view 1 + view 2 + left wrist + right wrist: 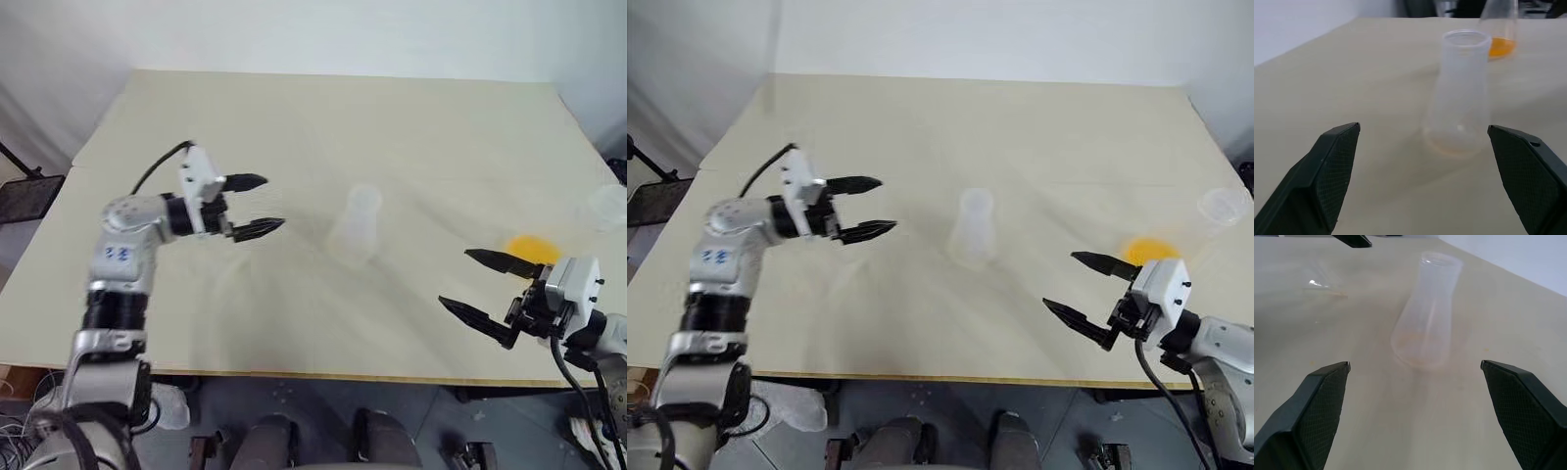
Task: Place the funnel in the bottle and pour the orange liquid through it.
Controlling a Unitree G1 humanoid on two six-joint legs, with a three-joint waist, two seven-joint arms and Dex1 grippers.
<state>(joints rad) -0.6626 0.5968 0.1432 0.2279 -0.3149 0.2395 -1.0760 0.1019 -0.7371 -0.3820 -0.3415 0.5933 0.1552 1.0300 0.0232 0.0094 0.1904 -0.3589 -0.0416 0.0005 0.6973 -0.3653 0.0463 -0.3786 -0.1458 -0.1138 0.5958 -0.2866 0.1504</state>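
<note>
Both end effectors, left and right, gape empty; the bottle stands mid-table, the funnel lying to its left; grasp that funnel gently by its rim, stem down.

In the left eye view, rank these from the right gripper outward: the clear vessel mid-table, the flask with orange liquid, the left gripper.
1. Flask with orange liquid, just beyond the right gripper.
2. Clear vessel, at the table's centre.
3. Left gripper, on the far left.
</note>
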